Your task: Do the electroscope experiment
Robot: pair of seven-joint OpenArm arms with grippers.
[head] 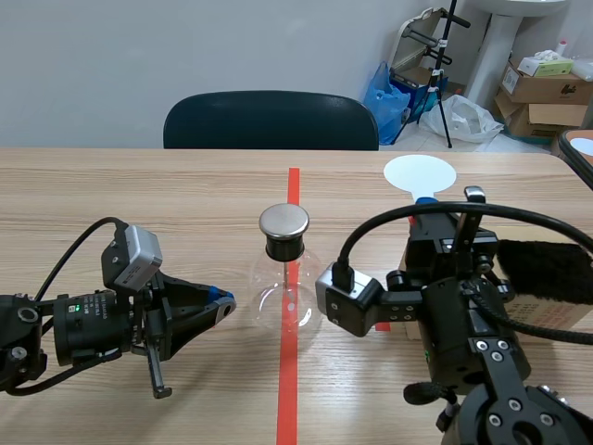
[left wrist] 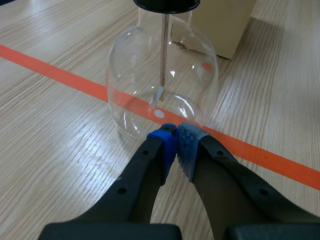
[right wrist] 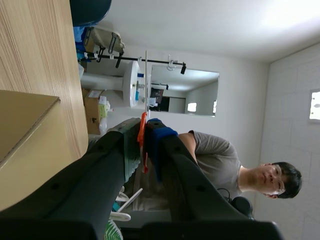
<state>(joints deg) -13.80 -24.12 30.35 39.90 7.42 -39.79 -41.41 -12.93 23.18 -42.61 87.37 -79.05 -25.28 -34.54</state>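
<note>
The electroscope, a clear glass flask [head: 283,292] with a black stopper and a round metal cap [head: 283,222], stands on the orange tape line at the table's middle. Inside it hangs a thin rod [left wrist: 163,50] with a small leaf. My left gripper [head: 222,301] is held low above the table left of the flask, shut on nothing, its tips [left wrist: 175,145] almost at the glass. My right gripper [head: 424,206] is raised right of the flask and shut on the handle of a thin white disc paddle [head: 420,173]. In the right wrist view the paddle [right wrist: 146,80] shows edge-on between the fingers.
A beige cardboard box [head: 408,278] stands just right of the flask, behind the right arm, also visible past the flask [left wrist: 220,25]. A black furry pad [head: 547,271] lies at the right. A dark chair [head: 271,120] is across the table. A person [right wrist: 220,160] stands off to the side.
</note>
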